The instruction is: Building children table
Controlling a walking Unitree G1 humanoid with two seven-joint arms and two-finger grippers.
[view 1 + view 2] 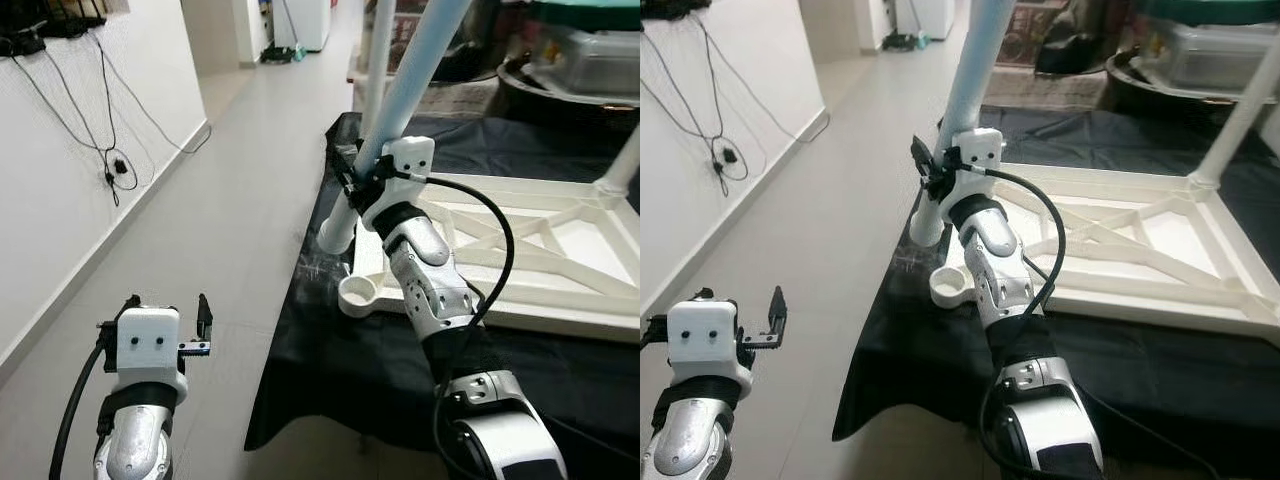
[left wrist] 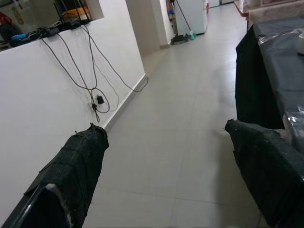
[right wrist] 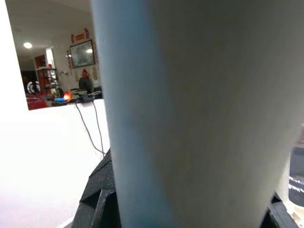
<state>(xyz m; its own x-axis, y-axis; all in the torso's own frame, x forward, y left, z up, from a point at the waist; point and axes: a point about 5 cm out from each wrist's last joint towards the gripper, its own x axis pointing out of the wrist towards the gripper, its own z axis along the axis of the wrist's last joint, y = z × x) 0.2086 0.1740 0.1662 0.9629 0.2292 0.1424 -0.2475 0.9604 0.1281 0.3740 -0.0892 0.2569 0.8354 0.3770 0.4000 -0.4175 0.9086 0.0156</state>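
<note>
While the right claw [image 1: 352,172] pinches a table leg [image 1: 400,95], the left claw [image 1: 168,312] hangs spread over bare floor [image 1: 230,200].

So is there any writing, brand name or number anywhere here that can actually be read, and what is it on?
No text can be read.
Framed picture on the far wall: too small and blurred to tell whether it carries words.
Red wall decorations above it: shapes only, no legible characters.
White table leg, held by the right tool: plain, no marking.
Upturned tabletop: no label seen.
Left tool: its white housing has two dark dots, no lettering.
</note>
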